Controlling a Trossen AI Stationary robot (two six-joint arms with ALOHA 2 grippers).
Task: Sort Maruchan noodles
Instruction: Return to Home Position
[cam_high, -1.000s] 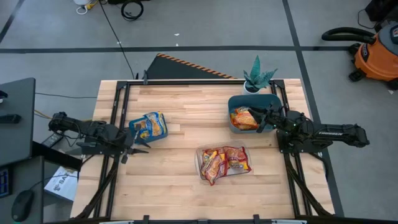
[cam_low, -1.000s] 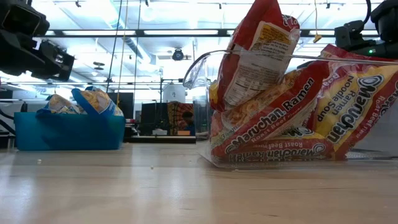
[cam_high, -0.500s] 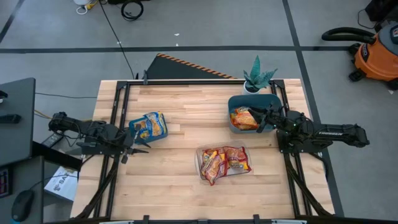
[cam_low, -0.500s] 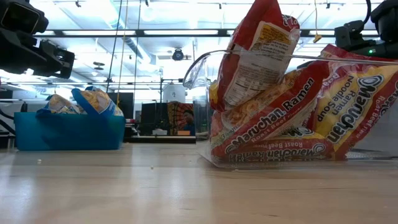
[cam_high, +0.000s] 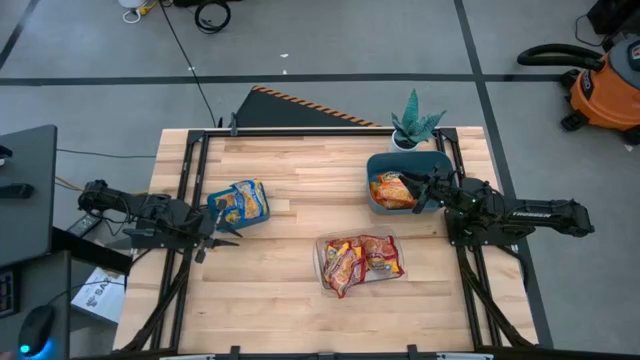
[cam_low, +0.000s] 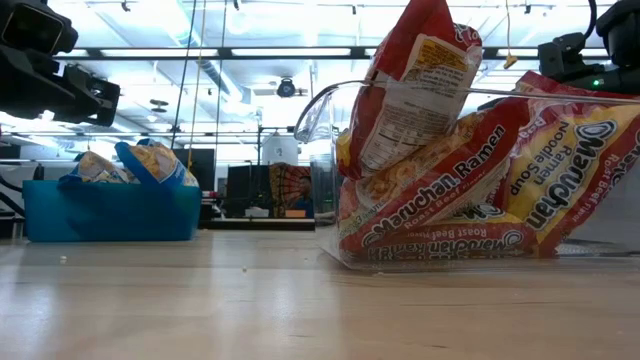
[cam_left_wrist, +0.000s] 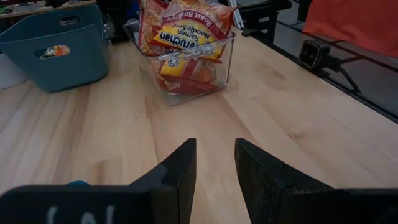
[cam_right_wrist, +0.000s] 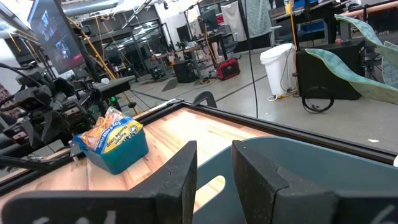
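Observation:
The Maruchan packets sit sorted in three bins. Red-trim packets (cam_high: 358, 262) stand upright in a clear bin (cam_left_wrist: 227, 56) at the table's middle near side, filling the low view (cam_low: 470, 170). Blue-trim packets (cam_high: 240, 201) fill a small blue bin (cam_low: 110, 210) on the left. Orange-trim packets (cam_high: 392, 190) lie in a grey-blue bin (cam_high: 385, 162) on the right. My left gripper (cam_high: 226, 238) (cam_left_wrist: 215, 146) hovers low beside the blue bin, narrowly open and empty. My right gripper (cam_high: 420, 190) (cam_right_wrist: 214, 149) hangs over the grey-blue bin's right part, narrowly open and empty.
A potted plant (cam_high: 415, 125) stands at the far edge behind the grey-blue bin, and its leaf (cam_right_wrist: 367, 53) shows close in the right wrist view. Bare wood (cam_high: 300, 165) lies between the bins and along the near edge (cam_high: 260, 310). A black frame rail (cam_high: 190, 180) borders the table.

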